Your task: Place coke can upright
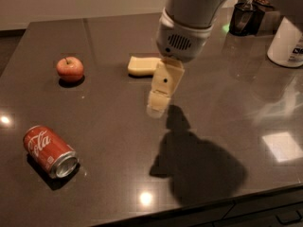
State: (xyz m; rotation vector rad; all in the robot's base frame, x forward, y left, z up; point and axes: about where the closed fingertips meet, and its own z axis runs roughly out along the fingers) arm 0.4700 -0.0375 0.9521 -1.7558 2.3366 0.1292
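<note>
Dark table (pixel 102 115) with coke can (pixel 49 150) on its side, apple (pixel 70 68), sponge (pixel 142 65), white bottle (pixel 286 44); claw (pixel 156 108) above middle

Kitchen or break-room counter, by the look. Dark glossy surface (pixel 94 122), cabinet fronts (pixel 265 214) under its near edge, pale wall past its far edge. Apple (pixel 70 68), yellow sponge (pixel 142 65) and coke can (pixel 49 151) out; white bottle (pixel 286 41) and dark holder (pixel 244 18) at the far right corner. My end effector (pixel 157 107) hangs over the surface's middle.
</note>
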